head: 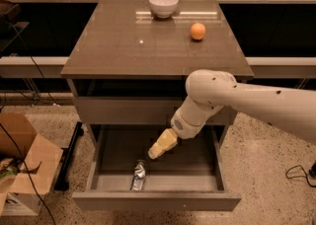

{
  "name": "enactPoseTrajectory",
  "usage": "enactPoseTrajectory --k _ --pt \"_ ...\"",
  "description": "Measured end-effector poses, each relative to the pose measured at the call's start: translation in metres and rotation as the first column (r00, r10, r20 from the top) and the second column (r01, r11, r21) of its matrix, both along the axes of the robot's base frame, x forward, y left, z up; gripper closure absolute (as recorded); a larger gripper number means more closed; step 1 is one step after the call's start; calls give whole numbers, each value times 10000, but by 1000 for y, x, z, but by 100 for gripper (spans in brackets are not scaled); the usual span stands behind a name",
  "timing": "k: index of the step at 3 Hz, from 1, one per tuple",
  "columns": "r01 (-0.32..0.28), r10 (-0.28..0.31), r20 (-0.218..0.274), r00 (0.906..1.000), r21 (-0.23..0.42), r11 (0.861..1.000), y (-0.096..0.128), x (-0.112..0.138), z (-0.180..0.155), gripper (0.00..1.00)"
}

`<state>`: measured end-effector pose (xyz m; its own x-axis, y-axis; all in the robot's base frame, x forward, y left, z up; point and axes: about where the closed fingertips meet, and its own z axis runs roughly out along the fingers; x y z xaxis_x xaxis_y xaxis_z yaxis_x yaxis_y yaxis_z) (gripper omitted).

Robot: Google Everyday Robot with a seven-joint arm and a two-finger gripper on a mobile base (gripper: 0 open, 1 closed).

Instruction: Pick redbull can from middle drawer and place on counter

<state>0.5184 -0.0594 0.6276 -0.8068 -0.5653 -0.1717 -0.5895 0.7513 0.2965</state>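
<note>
The redbull can [138, 176] lies on its side near the front of the open middle drawer [155, 200], left of centre. My gripper [155, 152] hangs over the drawer's tray, just above and to the right of the can, apart from it. The white arm reaches in from the right. The counter [128, 46] is the glossy grey-brown top of the cabinet above the drawer.
A white bowl [163, 5] stands at the back of the counter. An orange [197, 31] lies to its right. An open cardboard box [24, 167] sits on the floor at the left. A cable [298, 172] lies on the floor at the right.
</note>
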Motion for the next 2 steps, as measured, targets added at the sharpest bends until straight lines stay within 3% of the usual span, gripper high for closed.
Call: enactPoseTrajectory --k 1,2 --pt "156 -140 -564 9983 286 9995 10 3 -24 0" --pt "758 -650 -1423 9877 717 9945 28 12 -66 0"
